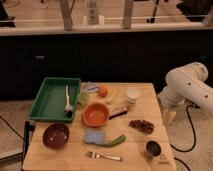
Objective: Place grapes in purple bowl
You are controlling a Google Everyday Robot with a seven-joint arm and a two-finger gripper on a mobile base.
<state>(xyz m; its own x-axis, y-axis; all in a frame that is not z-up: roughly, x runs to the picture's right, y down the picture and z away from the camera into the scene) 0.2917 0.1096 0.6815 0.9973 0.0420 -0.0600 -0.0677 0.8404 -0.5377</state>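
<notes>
The grapes (141, 125), a small dark red-purple bunch, lie on the right part of the wooden table (135, 152). On the table's front left stands the purple bowl (55, 135), dark maroon and with nothing in it. My white arm (187, 89) hangs beside the table's right edge. Its gripper (170, 116) points down just off that edge, right of the grapes and a little behind them. It is apart from the grapes, open and holds nothing.
A green tray (50, 102) with a utensil sits at back left. An orange bowl (95, 114), blue sponge (92, 137), green pepper (115, 140), fork (105, 156), steel cup (153, 149), white cup (132, 95) and an orange fruit (102, 91) are spread over the table. A dark counter runs behind.
</notes>
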